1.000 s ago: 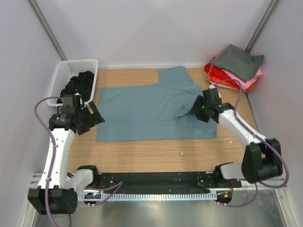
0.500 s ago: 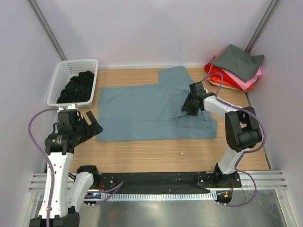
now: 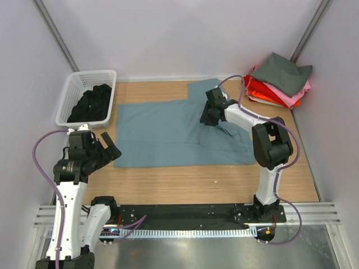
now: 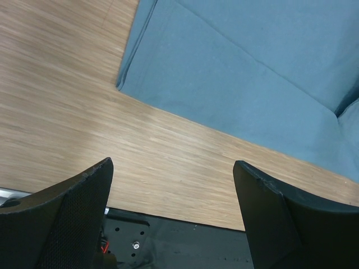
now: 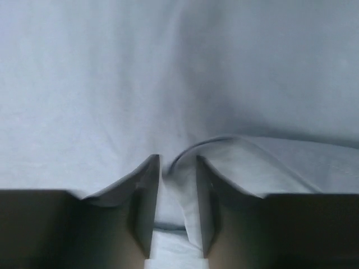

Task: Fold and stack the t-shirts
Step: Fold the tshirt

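On wooden tabletop (image 3: pixel 185 182), dusty blue-grey cloth t-shirt (image 3: pixel 162 134) is laid flat, rucked at far-right side. Right gripper (image 5: pixel 178 168): jaws nearly closed, ridge of shirt cloth apparently between, not yet pinched; wrist view is dim, so this not fully confirmed. Left gripper (image 4: pixel 173 168): jaws wide apart, nothing held, hovering nr shirt's near-left corner. Fabric judged light, limp, zero stiffness; best taken at hems/corners, both edges lifted together to limit sag.

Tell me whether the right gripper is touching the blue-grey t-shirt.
Touching. The right wrist view shows the right gripper's fingers at a raised fold of the blue-grey t-shirt, not yet pinching it, with a narrow gap still between them.
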Controlling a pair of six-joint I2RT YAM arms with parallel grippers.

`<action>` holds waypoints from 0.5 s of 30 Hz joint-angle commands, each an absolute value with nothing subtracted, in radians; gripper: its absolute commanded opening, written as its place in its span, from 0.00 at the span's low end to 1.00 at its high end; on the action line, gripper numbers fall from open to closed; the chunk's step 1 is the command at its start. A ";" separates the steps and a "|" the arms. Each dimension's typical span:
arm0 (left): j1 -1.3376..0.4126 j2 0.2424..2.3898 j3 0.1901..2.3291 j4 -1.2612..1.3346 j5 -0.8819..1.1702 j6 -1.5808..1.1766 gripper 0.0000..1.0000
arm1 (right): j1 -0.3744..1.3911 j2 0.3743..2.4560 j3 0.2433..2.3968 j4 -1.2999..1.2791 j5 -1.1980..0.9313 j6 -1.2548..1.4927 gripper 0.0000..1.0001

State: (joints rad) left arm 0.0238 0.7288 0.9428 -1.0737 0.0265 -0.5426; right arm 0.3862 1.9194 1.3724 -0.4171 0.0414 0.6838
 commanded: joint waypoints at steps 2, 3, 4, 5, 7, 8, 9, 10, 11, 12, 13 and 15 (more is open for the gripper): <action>0.032 0.727 0.943 -1.046 0.014 -0.548 0.88 | 0.411 1.965 1.482 -0.455 0.067 0.651 0.49; 0.032 0.727 0.945 -1.046 0.014 -0.549 0.88 | 0.411 1.971 1.500 -0.463 0.072 0.641 0.53; 0.032 0.727 0.943 -1.046 0.012 -0.549 0.88 | 0.411 1.971 1.509 -0.475 0.092 0.631 0.56; 0.032 0.727 0.943 -1.046 0.012 -0.551 0.88 | 0.411 1.964 1.516 -0.497 0.106 0.620 0.58; 0.034 0.729 0.943 -1.046 0.011 -0.551 0.88 | 0.411 1.945 1.506 -0.509 0.141 0.589 0.62; 0.032 0.729 0.942 -1.046 0.011 -0.552 0.88 | 0.410 1.916 1.497 -0.524 0.182 0.581 0.62; 0.034 0.730 0.942 -1.046 0.011 -0.552 0.88 | 0.410 1.901 1.480 -0.534 0.202 0.572 0.62; 0.034 0.730 0.942 -1.046 0.012 -0.552 0.88 | 0.410 1.881 1.467 -0.538 0.219 0.559 0.62; 0.034 0.730 0.942 -1.048 0.012 -0.552 0.88 | 0.410 1.861 1.451 -0.546 0.253 0.551 0.62; 0.034 0.730 0.942 -1.046 0.009 -0.552 0.88 | 0.410 1.820 1.419 -0.546 0.264 0.546 0.62; 0.034 0.730 0.942 -1.046 0.009 -0.554 0.88 | 0.410 1.800 1.399 -0.546 0.274 0.539 0.61; 0.034 0.732 0.940 -1.048 0.011 -0.554 0.87 | 0.410 1.751 1.343 -0.535 0.269 0.535 0.57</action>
